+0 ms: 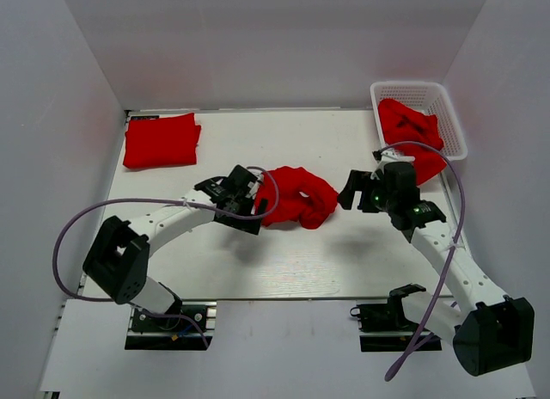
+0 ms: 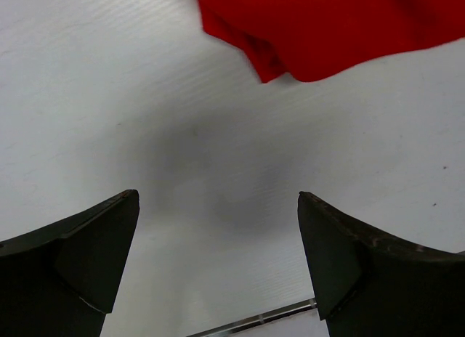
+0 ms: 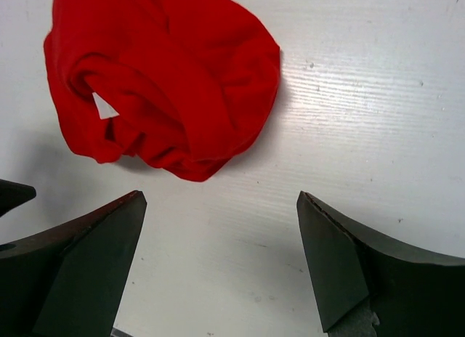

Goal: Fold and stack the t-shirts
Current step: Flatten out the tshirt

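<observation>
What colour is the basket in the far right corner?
The basket is white, seen best in the top external view.

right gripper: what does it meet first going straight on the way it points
Likely the crumpled t-shirt, just left of centre ahead of the right gripper; depth unclear, maybe the table first.
</observation>
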`<action>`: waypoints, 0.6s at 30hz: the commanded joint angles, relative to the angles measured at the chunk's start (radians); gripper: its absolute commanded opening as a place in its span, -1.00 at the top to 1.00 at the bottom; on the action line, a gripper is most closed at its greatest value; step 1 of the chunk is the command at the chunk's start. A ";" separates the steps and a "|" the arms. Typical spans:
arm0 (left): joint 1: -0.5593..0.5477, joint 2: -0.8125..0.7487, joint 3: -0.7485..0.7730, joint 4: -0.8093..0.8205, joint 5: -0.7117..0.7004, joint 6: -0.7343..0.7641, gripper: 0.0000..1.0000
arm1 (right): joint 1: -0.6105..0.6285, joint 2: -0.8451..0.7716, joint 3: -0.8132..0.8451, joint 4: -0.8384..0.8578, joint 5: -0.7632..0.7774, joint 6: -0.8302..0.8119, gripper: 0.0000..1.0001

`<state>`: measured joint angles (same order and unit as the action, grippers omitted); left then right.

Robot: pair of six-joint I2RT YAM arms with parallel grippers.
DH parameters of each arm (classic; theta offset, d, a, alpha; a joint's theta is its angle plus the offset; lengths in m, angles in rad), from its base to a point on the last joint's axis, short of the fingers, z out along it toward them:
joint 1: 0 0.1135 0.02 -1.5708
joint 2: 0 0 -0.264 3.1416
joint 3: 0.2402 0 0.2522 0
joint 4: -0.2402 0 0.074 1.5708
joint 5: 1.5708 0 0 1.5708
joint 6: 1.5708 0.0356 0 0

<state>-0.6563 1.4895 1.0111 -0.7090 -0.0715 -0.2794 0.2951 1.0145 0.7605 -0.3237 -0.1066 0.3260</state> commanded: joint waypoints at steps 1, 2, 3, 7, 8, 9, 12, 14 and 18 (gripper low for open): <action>-0.043 0.026 0.030 0.052 0.019 0.010 -1.00 | -0.002 -0.014 -0.024 -0.009 0.004 0.004 -0.81; -0.058 0.046 0.030 0.063 0.019 0.009 -1.00 | -0.001 -0.016 -0.039 0.003 -0.034 -0.017 -0.81; -0.059 0.046 0.030 0.095 0.019 0.009 -1.00 | 0.001 -0.019 -0.047 0.014 -0.042 -0.021 -0.81; -0.068 0.069 0.021 0.196 0.042 -0.009 -1.00 | 0.004 -0.007 -0.098 0.083 -0.103 -0.033 -0.81; -0.068 0.086 0.021 0.212 0.042 -0.009 -1.00 | 0.003 -0.001 -0.102 0.109 -0.126 -0.033 -0.81; -0.077 0.097 0.032 0.238 0.042 -0.009 -1.00 | 0.001 0.013 -0.115 0.121 -0.139 -0.027 -0.81; -0.077 0.170 0.044 0.278 0.053 0.009 -1.00 | 0.004 0.076 -0.109 0.147 -0.143 -0.033 -0.81; -0.077 0.193 0.053 0.290 0.065 0.019 -1.00 | 0.004 0.105 -0.102 0.149 -0.136 -0.031 -0.81; -0.077 0.228 0.063 0.322 0.052 0.019 -1.00 | 0.003 0.162 -0.087 0.173 -0.111 -0.030 -0.81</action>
<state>-0.7288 1.7184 1.0409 -0.4465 -0.0277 -0.2707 0.2966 1.1446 0.6502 -0.2218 -0.2184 0.3069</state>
